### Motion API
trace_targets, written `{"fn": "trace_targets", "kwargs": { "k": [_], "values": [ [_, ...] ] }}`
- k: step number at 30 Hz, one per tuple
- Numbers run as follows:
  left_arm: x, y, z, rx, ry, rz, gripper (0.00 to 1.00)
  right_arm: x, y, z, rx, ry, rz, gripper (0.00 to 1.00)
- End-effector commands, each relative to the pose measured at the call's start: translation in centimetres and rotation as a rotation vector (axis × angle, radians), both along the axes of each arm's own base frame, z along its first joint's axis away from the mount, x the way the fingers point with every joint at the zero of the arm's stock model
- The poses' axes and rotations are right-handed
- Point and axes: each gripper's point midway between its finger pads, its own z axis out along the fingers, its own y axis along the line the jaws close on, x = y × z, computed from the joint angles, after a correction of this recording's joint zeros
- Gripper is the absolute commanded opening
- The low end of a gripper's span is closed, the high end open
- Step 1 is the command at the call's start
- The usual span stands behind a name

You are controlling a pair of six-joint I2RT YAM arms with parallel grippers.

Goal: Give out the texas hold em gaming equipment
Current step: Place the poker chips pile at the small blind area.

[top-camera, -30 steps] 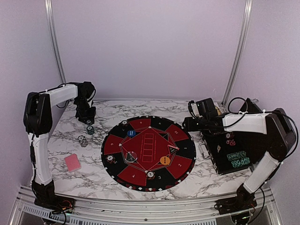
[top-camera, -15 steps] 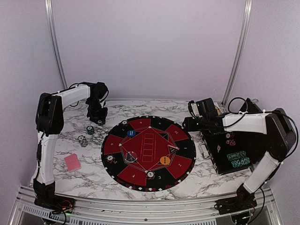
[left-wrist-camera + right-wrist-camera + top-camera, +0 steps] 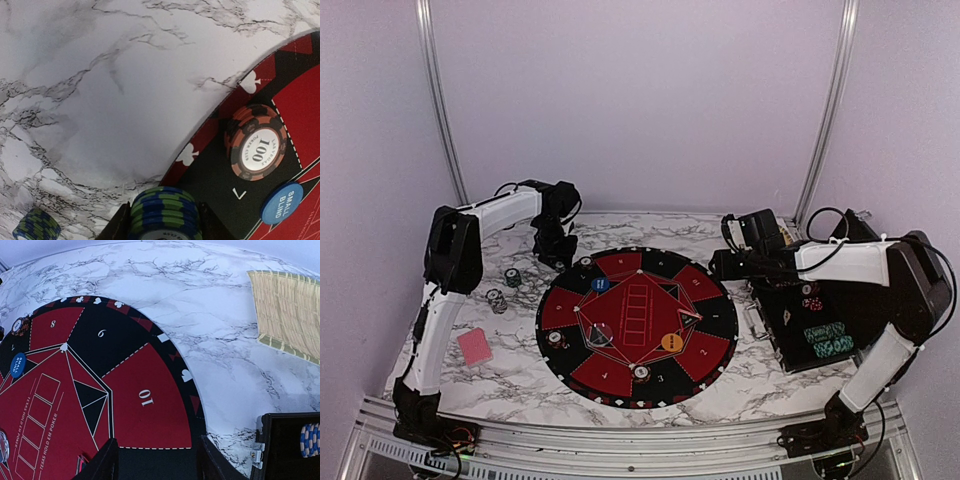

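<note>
Starting at our end: the near chip stack point(image 3: 640, 373) sits on the mat point(image 3: 705, 285) at 6 o'clock. The orange button point(image 3: 671, 342) is at 4 and a second chip stack point(image 3: 554, 339) at 9. A pink card point(image 3: 475, 346) lies on the marble further out the same way. The black case point(image 3: 815, 325) is off the mat at 3. Going farther, a leftover stack point(image 3: 512, 277) waits on the table out past 10. The right gripper point(image 3: 720, 265) hovers over the 2 o'clock rim, fingers spread wide with nothing between them.

The action's at the far side. The left gripper point(image 3: 162, 225) is pinched narrow on a blue-and-green stack point(image 3: 165, 207), hanging just off the rim around 11. It's near the 100 stack point(image 3: 256, 148) and the blue button point(image 3: 281, 202) already placed there.

So we reckon we're mid-delivery, carrying chips to the seat that already has the 100 stack. The next move probably calls for moving slightly in over that seat, lowering until the stack rests flat and only then letting go, without clipping the 100 stack.

Versus a second ago, the left arm has swung from the table stacks at 10 over to the rim. The right arm hasn't budged.
</note>
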Motion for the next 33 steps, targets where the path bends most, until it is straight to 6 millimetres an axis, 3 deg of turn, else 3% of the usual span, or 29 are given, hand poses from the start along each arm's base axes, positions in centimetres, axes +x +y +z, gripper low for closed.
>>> {"fn": "trace_targets", "kwargs": {
  "k": [1, 24, 33],
  "values": [
    [-0.5, -0.6, -0.7, 0.003, 0.037, 0.001, 0.39, 0.4, -0.1, 1.9, 0.018, -0.044, 0.005, 0.51],
    [-1.1, -1.9, -2.0, 0.004, 0.064, -0.022, 0.42, 0.3, 0.0, 1.7, 0.023, -0.038, 0.01, 0.51],
    [-0.9, -1.9, -1.2, 0.005, 0.049, -0.028, 0.53, 0.4, 0.0, 1.8, 0.023, -0.041, 0.009, 0.51]
  ]
}}
